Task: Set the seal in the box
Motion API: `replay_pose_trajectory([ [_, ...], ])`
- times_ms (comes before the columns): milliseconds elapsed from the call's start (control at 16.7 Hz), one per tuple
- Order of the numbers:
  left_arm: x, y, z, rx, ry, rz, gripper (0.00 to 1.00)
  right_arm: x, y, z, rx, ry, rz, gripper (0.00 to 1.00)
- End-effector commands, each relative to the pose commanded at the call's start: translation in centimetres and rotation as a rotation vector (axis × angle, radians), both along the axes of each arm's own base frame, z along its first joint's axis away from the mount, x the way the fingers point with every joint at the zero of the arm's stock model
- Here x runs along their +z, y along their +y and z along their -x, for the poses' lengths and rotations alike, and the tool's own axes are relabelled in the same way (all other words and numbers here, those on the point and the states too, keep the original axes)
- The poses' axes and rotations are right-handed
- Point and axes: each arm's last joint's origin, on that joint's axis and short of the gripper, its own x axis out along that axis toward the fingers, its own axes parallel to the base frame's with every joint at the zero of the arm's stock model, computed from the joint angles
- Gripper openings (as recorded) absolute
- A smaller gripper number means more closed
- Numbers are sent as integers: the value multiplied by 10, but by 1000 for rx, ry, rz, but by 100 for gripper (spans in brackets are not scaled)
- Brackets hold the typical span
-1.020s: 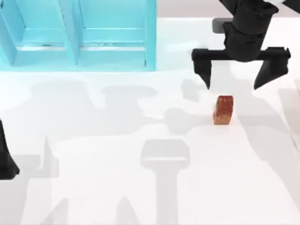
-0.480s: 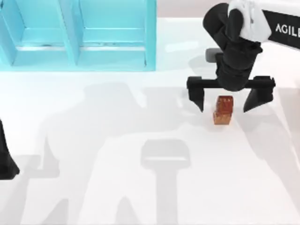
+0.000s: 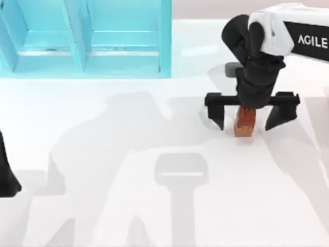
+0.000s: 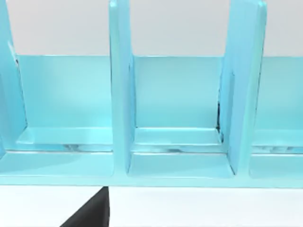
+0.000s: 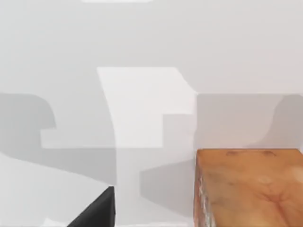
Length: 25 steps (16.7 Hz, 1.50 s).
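Note:
The seal (image 3: 244, 124), a small glossy reddish-brown block, stands upright on the white table at the right; it is close up in the right wrist view (image 5: 248, 189). My right gripper (image 3: 250, 119) hangs open directly over it, one finger on each side with clear gaps, and the wrist covers the seal's top. The box (image 3: 85, 38) is a light-blue compartmented container at the back left, also in the left wrist view (image 4: 177, 142). My left arm (image 3: 6, 175) is parked at the left edge.
The box has upright dividers (image 4: 120, 90) splitting it into several compartments. White table (image 3: 154, 154) spreads wide between box and seal, crossed only by shadows.
My right gripper has come forward and down, from behind the seal to straddling it. The seal and the left arm have not moved.

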Motion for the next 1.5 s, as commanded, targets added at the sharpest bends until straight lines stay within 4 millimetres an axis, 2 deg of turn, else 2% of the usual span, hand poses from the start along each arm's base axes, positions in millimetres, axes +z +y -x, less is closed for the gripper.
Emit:
replay_pose_trajectory([
  [660, 0, 0, 0, 0, 0, 0, 100, 0, 0, 0, 0, 0, 0, 2],
  [1260, 0, 0, 0, 0, 0, 0, 100, 1, -1, -1, -3, -1, 0, 0],
  [1380, 0, 0, 0, 0, 0, 0, 100, 11, 0, -3, -3, -2, -1, 0],
  [1500, 0, 0, 0, 0, 0, 0, 100, 29, 0, -4, -6, 3, 0, 0],
])
